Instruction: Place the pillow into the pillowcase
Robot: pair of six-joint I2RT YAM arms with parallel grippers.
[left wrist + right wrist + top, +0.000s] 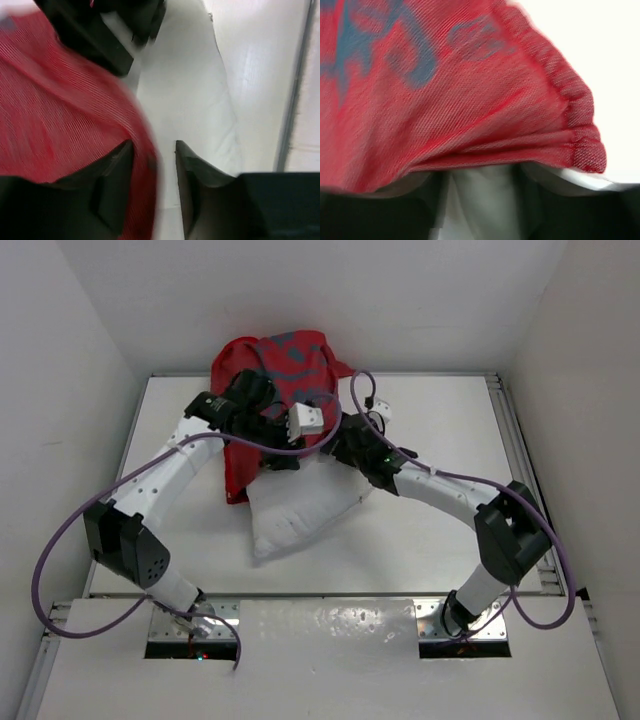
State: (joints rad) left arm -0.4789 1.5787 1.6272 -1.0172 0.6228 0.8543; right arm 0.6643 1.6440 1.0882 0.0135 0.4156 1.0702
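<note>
The left gripper (154, 146) was seen with its jaws slightly parted, and the edge of the red pillowcase (285, 360) was draped between them. The pillow (300, 510) was laid mid-table (430, 530), its far end covered by the bunched pillowcase. The right gripper (482, 205) was held apart, with white pillow showing between its jaws.

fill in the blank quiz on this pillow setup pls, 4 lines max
1. The pillowcase is mainly ___ in colour.
2. The pillow is plain ___.
3. The long looping cable is ___.
4. The pillow's end nearer the arm bases lies ___ (inside/outside) the pillowcase.

Missing words: red; white; purple; outside
</note>
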